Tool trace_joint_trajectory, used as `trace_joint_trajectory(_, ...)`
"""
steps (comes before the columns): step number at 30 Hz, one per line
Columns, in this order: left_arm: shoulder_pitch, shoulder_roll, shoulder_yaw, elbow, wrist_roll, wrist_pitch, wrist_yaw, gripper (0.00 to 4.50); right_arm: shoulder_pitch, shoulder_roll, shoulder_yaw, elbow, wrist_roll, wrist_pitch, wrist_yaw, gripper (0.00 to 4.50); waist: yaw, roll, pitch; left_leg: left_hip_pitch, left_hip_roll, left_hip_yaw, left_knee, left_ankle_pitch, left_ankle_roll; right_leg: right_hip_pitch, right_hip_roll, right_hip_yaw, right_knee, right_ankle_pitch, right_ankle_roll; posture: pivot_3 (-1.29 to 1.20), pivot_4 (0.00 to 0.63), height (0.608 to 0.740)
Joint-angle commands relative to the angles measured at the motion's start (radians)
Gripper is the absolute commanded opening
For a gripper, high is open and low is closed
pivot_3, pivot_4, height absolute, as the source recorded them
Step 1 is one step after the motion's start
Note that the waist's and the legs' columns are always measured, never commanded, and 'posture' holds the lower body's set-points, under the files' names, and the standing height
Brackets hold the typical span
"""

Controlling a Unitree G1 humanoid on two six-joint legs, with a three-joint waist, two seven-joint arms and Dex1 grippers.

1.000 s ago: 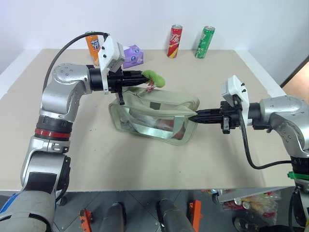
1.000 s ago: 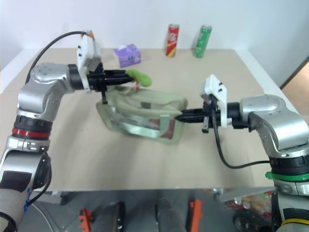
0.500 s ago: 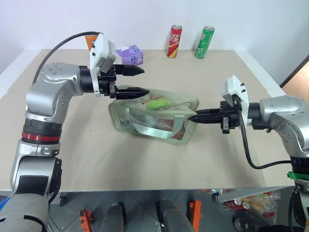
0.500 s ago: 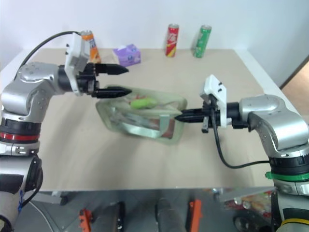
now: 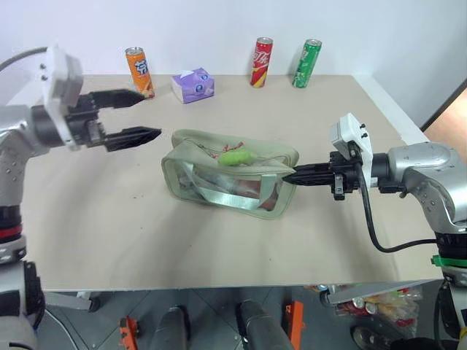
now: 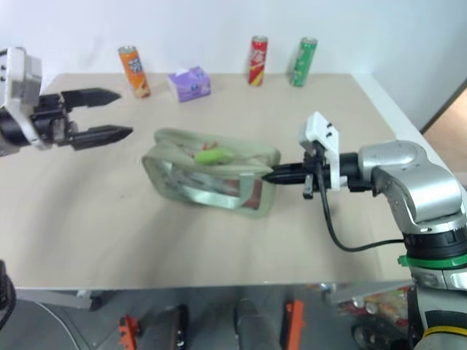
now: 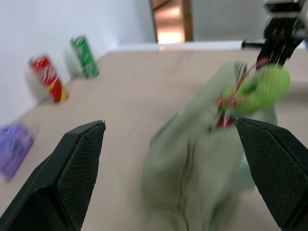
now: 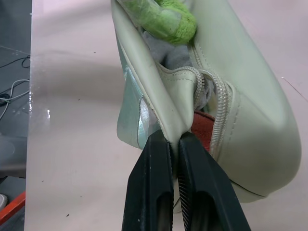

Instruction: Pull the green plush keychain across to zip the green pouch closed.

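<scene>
The green pouch (image 5: 219,182) lies on the table's middle, and the green plush keychain (image 5: 237,157) rests on its top, near the zip. My left gripper (image 5: 153,114) hangs open to the pouch's left, clear of it, with nothing between its fingers. My right gripper (image 8: 172,139) is shut on the fabric edge at the pouch's right end. In the right wrist view the zip's two sides stand apart at that end, with something red inside. The left wrist view looks past open fingers (image 7: 82,159) at the keychain (image 7: 260,86).
Along the table's back stand an orange can (image 5: 137,69), a purple tissue box (image 5: 193,85), a red can (image 5: 263,62) and a green can (image 5: 309,63). The table's right edge runs close behind my right arm.
My left gripper let go of the keychain, opened and drew away to the left. The keychain dropped onto the pouch's top. The right gripper kept still.
</scene>
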Motion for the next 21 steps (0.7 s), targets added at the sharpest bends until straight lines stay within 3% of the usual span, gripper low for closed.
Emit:
trace_joint_trajectory(1,0.076,0.045,0.034,-0.022,-0.009,-0.011,-0.028,4.47,-0.022,0.004,-0.001,-0.004,0.001,-0.014,0.01,0.0,0.0,0.0,0.0,0.0,0.0,0.0,0.0,0.0,0.0,0.0,0.0,0.0,0.0,0.0,0.0,0.0,0.15,0.74)
trace_joint_trajectory(8,0.149,0.015,-0.033,-0.02,0.018,-0.056,-0.038,4.47,-0.026,0.017,-0.001,-0.005,-0.001,-0.011,0.012,0.0,0.003,0.0,0.0,0.0,0.0,0.0,0.0,0.0,0.0,0.0,0.0,-0.001,0.0,0.0,-0.001,0.0,0.15,0.74)
trace_joint_trajectory(21,0.029,-0.077,-0.152,0.047,0.061,-0.078,-0.018,4.47,0.008,0.0,-0.034,-0.042,0.014,0.013,-0.008,0.0,0.003,0.0,0.0,0.0,0.001,0.0,0.0,0.0,0.0,0.0,0.001,-0.001,0.0,0.001,-0.001,0.0,0.15,0.74)
